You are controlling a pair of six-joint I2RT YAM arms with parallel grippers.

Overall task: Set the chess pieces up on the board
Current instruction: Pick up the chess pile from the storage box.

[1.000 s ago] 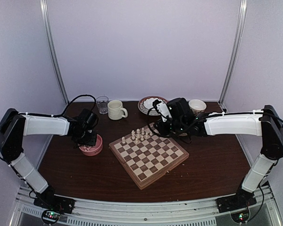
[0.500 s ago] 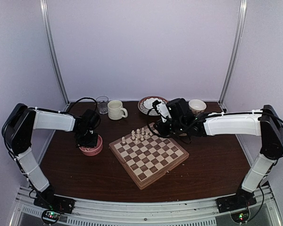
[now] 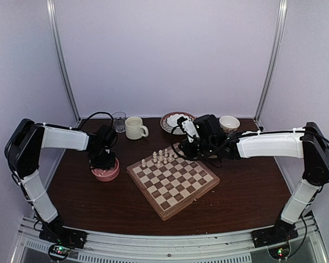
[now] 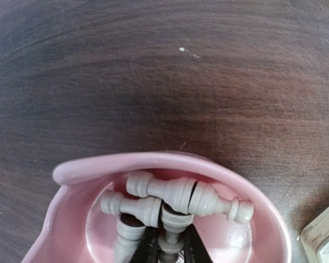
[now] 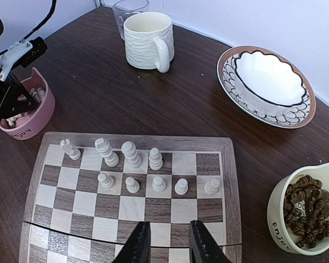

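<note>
**Mid-setup, two arms at work.**

— How far along are we?

— We count nine chess pieces [image 5: 130, 154] standing on the board [image 5: 230, 181], all in the two rows farthest ahead of the right gripper [image 5: 170, 247]. Four taller ones stand in the back row, and five pawns fill the row nearer its fingertips. The back row is bare toward the gripper's right and the pawn row is bare at its left end. The rows we can see closer to the gripper hold nothing. We judge the job well short of half done.

— And the arms?

— The right gripper hangs over the board's bare rows, jaws apart, nothing between them. The left gripper [image 4: 169, 247] is down inside the pink bowl [image 4: 98, 164], with the board's corner showing off to its right. At least four more pale pieces lie on their sides in the bowl, directly ahead of its fingertips. One piece sits between its narrow-set jaws, but we cannot tell whether they have clamped it.

— What is left?

— By our reading, moving that bowl's pieces onto the pale side's open squares. The cream cup [image 5: 301, 211] to the right gripper's right holds small dark brown things. If those are the other army, none of it has reached the board.
</note>
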